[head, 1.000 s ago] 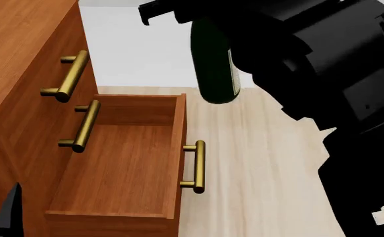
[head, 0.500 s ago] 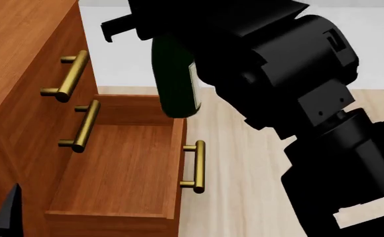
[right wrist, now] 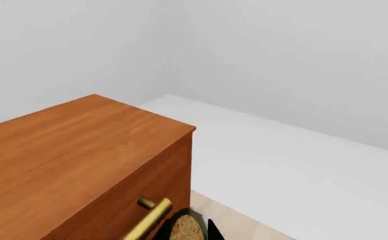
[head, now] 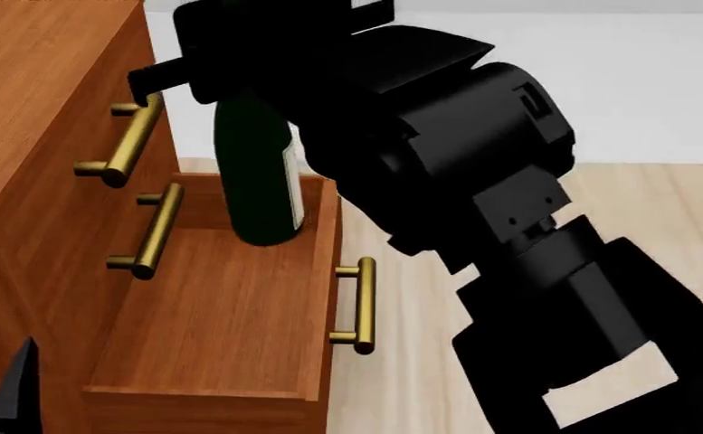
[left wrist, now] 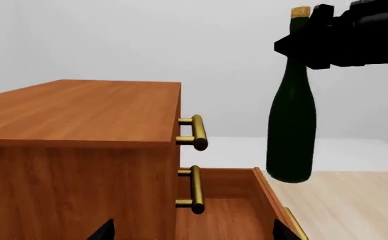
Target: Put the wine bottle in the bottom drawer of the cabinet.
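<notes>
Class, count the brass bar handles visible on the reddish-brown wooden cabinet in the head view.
3: top drawer's brass bar handle, middle drawer's handle, and open bottom drawer's handle on its front. None appear hidden.

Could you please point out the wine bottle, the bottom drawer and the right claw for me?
wine bottle [head: 254, 185], head view, on the dark green glass body.
bottom drawer [head: 224, 316], head view, on the bare wooden floor inside the open drawer.
right claw [left wrist: 313, 42], left wrist view, on the black fingers at the bottle's neck.
</notes>
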Robot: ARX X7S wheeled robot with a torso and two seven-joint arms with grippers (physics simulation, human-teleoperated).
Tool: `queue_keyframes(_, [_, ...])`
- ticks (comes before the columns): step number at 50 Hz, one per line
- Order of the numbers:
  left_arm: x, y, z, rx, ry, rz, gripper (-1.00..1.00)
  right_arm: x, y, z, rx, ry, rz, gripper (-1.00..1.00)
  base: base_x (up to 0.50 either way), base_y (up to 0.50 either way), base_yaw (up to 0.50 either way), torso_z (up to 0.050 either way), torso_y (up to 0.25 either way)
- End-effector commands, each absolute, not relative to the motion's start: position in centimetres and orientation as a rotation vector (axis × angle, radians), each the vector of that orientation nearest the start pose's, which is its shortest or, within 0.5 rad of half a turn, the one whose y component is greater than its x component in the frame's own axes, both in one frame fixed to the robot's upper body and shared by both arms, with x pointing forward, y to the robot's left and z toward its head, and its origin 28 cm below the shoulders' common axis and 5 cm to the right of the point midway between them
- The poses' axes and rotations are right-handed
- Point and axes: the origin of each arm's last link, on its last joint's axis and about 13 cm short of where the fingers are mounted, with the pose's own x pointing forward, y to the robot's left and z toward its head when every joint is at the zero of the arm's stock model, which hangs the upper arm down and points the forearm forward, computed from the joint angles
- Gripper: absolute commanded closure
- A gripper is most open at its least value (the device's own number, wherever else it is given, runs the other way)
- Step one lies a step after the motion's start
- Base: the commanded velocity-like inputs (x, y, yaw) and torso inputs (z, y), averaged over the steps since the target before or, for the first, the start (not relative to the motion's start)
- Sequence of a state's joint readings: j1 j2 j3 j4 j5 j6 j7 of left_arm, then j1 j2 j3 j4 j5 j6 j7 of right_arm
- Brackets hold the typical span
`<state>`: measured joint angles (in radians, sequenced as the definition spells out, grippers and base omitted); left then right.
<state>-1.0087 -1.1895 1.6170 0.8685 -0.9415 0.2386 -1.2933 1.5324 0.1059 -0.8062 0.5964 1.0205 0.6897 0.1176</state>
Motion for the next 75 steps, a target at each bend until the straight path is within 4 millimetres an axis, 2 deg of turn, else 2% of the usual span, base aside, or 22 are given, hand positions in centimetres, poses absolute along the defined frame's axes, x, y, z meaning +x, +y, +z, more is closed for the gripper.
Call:
queue_keyframes(1, [13.8,22.3,17.8,-0.033,-0.058,-0.03,-1.0,38.7,0.0,31.5,-0.045,0.084,0.597,1.0,0.0,0.0,0.0,0.0,0.0])
queue_keyframes(18, [13.5,22.3,17.8,-0.047,-0.058,-0.036,-1.0,39.1,1.5,31.0,-0.012,0.132,0.659,1.0,0.0,0.0,0.0,0.0,0.001])
queue_keyframes(27, [13.4,22.3,18.0,-0.047,-0.065,-0.041,-1.0,39.7,1.3,31.0,0.017,0.19,0.666,1.0,0.0,0.0,0.0,0.0,0.001])
queue_keyframes(28, [13.3,22.2,18.1,-0.044,-0.071,-0.044,-1.0,39.7,1.2,31.2,0.074,0.206,0.699,1.0,0.0,0.0,0.0,0.0,0.0])
queue_keyframes(34, [13.2,22.2,18.1,-0.046,-0.074,-0.046,-1.0,39.9,0.6,32.1,0.061,0.222,0.676,1.0,0.0,0.0,0.0,0.002,0.0])
queue_keyframes(40, [13.3,22.2,18.0,-0.049,-0.066,-0.047,-1.0,40.0,0.2,32.4,0.148,0.263,0.679,1.0,0.0,0.0,0.0,0.0,0.002])
queue_keyframes(45, [13.5,22.3,17.8,-0.05,-0.061,-0.041,-1.0,40.0,0.0,32.7,0.145,0.266,0.665,1.0,0.0,0.0,0.0,0.0,0.0])
queue_keyframes(60, [13.5,22.4,17.7,-0.046,-0.056,-0.042,-1.0,39.9,-0.6,32.7,0.117,0.337,0.666,1.0,0.0,0.0,0.0,0.0,0.001])
queue_keyframes(75, [13.7,22.5,17.5,-0.055,-0.056,-0.033,-1.0,39.8,-1.0,32.1,0.199,0.409,0.686,1.0,0.0,0.0,0.0,0.001,0.001])
